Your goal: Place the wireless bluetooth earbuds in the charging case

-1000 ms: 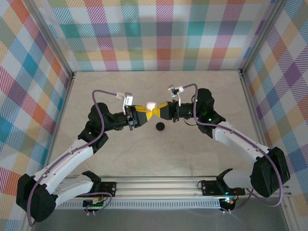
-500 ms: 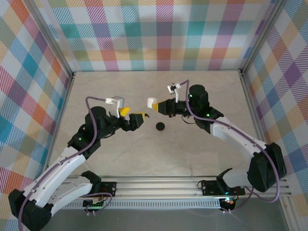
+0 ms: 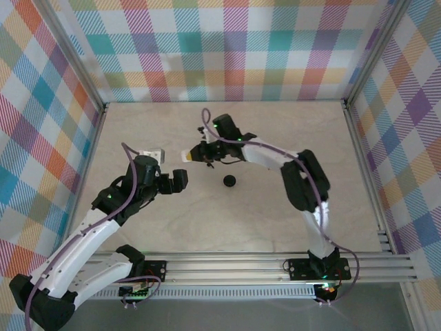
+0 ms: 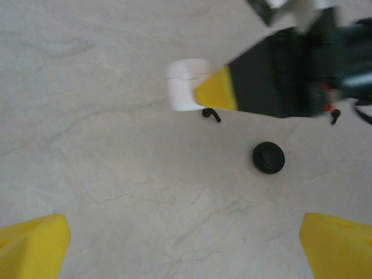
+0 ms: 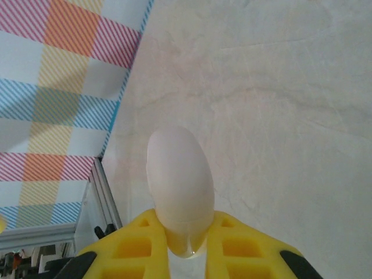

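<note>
Shut tight on a white case, the right hand, its yellow fingers pinching the lower end, the rounded top sticking out past the fingertips. From the left wrist, that case at the very tip of the right hand, a faint seam across its upper part. Not touching the counter: held well above it.

Spread wide and holding nothing, the left hand, one yellow fingertip at each lower corner of its own view, hovering over bare counter. Well apart from the right hand, nearer the arm bases in the overhead view.

Lying on the counter just under the right hand's yellow fingertip, one black earbud, right beside the white case. On the counter too, a second black earbud, close by the dark body of the right hand, farther back along it.

Near the right hand, a small round black case flat on the counter, between the two earbuds and a little closer to the left hand, ahead of its open fingers and toward the right one. Both black earbuds out on the counter, in neither case.
</note>
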Controlling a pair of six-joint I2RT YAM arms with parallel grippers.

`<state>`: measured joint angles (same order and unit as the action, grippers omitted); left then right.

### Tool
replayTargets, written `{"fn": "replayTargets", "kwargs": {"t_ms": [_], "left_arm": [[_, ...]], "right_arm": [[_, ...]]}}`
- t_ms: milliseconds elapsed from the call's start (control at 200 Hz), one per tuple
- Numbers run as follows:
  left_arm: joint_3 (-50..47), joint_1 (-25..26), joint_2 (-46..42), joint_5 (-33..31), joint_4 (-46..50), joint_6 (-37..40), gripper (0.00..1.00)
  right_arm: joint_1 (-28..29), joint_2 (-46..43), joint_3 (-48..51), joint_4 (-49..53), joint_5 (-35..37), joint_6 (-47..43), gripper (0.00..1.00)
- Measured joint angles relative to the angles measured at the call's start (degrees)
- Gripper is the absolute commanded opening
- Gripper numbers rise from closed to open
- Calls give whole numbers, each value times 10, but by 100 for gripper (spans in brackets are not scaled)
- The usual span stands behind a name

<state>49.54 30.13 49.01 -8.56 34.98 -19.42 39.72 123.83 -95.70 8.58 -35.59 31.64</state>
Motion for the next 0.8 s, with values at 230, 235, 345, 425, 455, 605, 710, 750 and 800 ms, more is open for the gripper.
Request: {"fn": "replayTargets", "kwargs": {"t_ms": [230,235,345,425,455,605,710,750,800], "left_arm": [[-35,0,-61,1,24,-41,100],[-36,0,-62,0,24,-41,100],[-64,0,-90,0,32,-49,100],[-95,0,-122,0,34,-57,100],[-107,0,-136,0,35,-61,100],[-146,0,-190,-2,39,-73,100],[-151,0,-216,-6,40,-76,100],[-152,0,-223,-10,40,-77,100],[-153,0,-229,-12,41,-78,100]], "right_arm": [[29,163,-189,78,41,-5,2],[30,165,-191,78,41,-5,2],[39,209,-230,87,50,-3,2],[44,229,-241,89,50,6,3],[46,234,-247,87,47,7,2],[46,242,-271,94,65,10,6],[46,250,-285,104,71,12,11],[46,252,-292,109,75,12,17],[46,254,-297,116,81,16,27]]}}
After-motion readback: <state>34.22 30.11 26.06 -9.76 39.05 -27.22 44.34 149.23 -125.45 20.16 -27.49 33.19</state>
